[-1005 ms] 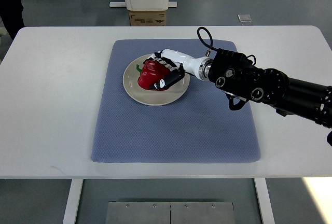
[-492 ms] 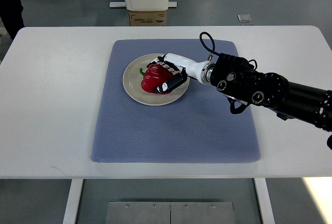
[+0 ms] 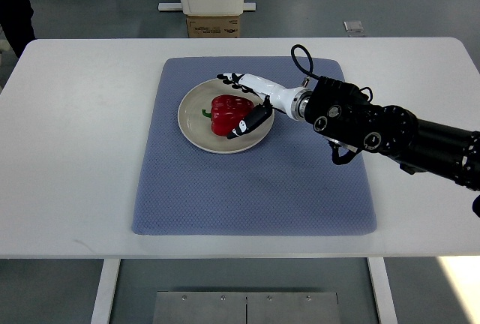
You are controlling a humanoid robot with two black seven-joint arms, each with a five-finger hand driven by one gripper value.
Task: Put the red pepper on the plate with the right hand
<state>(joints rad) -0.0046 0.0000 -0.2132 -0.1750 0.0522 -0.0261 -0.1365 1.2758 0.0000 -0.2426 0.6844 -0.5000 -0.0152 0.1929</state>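
The right robot hand (image 3: 251,99) has just opened wide, leaving the pepper (image 3: 226,112) resting on the plate (image 3: 192,121), centre-frame: placement looks done.

Your right arm (image 3: 390,133) reaches in from the right edge, stretched leftward and slightly up the picture. Its right hand (image 3: 251,99) has the fingers (image 3: 227,78) spread apart, thumb splayed low, gripping nothing.

You have the pepper (image 3: 226,111) on the plate (image 3: 193,123), plate on the mat's (image 3: 255,189) eleven o'clock part, right hand (image 3: 251,103) at the pepper's three o'clock.
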